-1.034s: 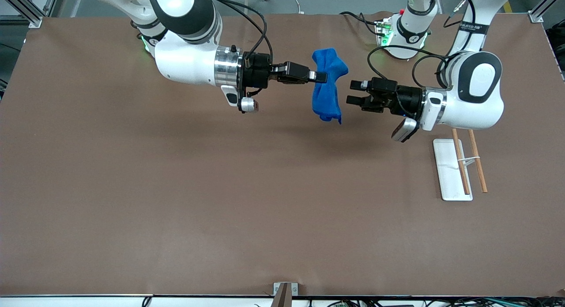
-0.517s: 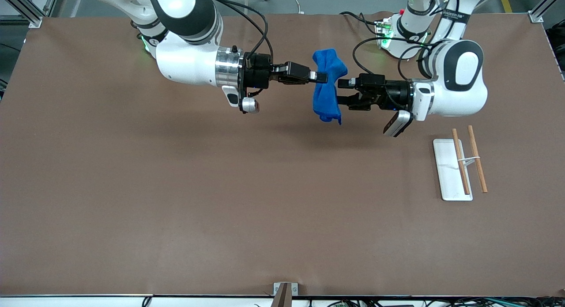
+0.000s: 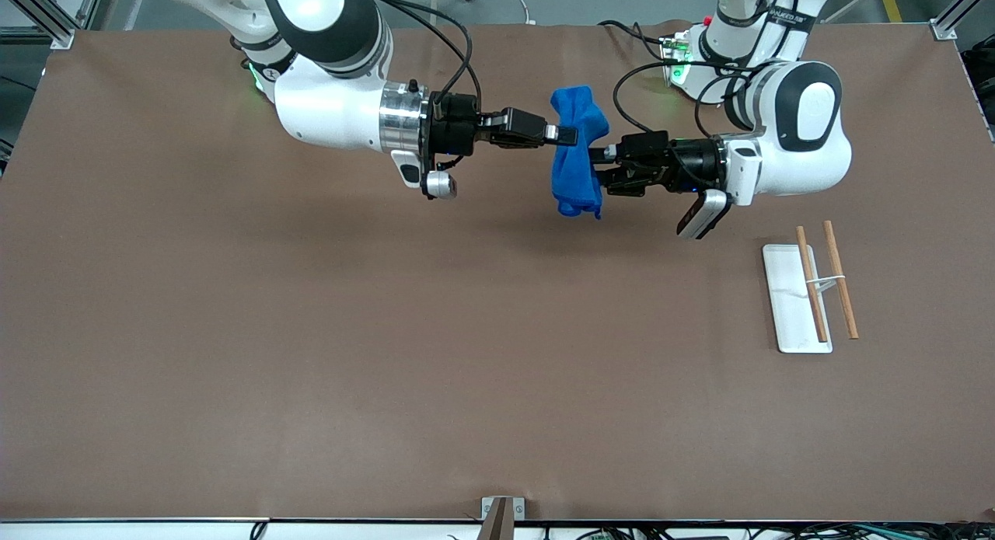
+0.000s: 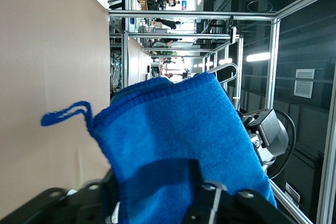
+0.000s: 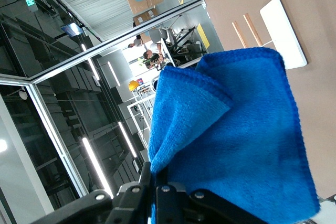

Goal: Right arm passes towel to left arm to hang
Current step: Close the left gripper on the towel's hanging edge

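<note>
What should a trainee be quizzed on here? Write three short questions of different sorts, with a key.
1. Which gripper is clamped on the towel? A: left gripper. B: right gripper. C: neither.
2. True or false: the towel lies flat on the table.
3. Fill in: the white tray lies toward the ___ arm's end of the table.

Key: 1 B; the left gripper is open, with its fingers either side of the hanging towel. 2 false; it hangs in the air over the table. 3 left.
</note>
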`<control>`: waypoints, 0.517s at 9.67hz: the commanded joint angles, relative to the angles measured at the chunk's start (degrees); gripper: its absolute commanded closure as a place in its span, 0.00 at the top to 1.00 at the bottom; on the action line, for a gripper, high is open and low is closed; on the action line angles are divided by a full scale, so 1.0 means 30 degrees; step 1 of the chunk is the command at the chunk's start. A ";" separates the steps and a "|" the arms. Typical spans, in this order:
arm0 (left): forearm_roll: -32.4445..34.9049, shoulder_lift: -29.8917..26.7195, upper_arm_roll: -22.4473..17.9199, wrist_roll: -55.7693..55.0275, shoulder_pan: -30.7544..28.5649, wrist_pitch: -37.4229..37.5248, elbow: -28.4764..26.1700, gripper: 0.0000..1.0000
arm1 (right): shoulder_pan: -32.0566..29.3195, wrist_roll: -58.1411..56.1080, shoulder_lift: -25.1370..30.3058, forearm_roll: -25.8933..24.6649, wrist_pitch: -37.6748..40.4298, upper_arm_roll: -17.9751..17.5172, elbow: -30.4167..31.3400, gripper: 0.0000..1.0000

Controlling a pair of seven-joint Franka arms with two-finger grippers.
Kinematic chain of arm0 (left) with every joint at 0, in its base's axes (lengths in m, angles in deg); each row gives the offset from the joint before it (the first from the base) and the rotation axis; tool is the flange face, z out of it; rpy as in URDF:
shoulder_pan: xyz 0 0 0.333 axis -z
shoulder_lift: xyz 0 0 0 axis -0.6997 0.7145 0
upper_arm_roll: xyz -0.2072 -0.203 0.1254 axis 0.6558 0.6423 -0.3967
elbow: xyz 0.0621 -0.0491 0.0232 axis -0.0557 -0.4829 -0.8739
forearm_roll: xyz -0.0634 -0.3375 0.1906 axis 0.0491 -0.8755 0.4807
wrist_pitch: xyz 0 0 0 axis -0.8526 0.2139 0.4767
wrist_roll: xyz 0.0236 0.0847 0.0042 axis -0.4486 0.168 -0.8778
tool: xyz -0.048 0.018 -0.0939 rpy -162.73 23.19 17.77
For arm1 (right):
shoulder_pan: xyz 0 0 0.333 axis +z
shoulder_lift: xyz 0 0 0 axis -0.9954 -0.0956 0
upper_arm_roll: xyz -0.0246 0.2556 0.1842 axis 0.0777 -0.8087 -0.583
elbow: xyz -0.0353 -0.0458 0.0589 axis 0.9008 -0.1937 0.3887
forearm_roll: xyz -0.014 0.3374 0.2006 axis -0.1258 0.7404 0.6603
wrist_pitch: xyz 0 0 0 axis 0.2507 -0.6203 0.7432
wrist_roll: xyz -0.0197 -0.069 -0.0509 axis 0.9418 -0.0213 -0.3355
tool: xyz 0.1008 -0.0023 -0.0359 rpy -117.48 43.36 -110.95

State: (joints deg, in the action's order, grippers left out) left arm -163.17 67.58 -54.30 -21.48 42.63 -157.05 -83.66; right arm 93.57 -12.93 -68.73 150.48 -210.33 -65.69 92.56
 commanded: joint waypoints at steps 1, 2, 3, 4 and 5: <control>-0.0374 -0.0115 0.0017 0.0706 0.0006 -0.0465 -0.0672 0.18 | 0.0116 -0.0555 -0.0213 0.0631 -0.0169 -0.0111 -0.0306 0.00; -0.0374 -0.0114 -0.0042 0.0677 0.0006 -0.0494 -0.0671 0.12 | 0.0116 -0.0555 -0.0213 0.0631 -0.0197 -0.0111 -0.0306 0.00; -0.0374 -0.0114 -0.0100 0.0676 -0.0023 -0.0495 -0.0642 0.01 | 0.0116 -0.0555 -0.0213 0.0631 -0.0198 -0.0111 -0.0306 0.00; -0.0316 -0.0114 -0.0159 0.0589 -0.0024 -0.0466 -0.0613 0.00 | 0.0116 -0.0555 -0.0213 0.0631 -0.0169 -0.0111 -0.0306 0.00; -0.0113 -0.0114 -0.0159 0.0501 -0.0111 -0.0494 -0.0526 0.00 | 0.0116 -0.0555 -0.0213 0.0631 -0.0168 -0.0111 -0.0306 0.00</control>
State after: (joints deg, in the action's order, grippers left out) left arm -163.26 67.45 -54.89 -21.47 42.51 -157.15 -83.65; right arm 93.58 -12.93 -68.79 150.48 -210.33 -65.69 92.45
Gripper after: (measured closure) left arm 0.974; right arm 0.960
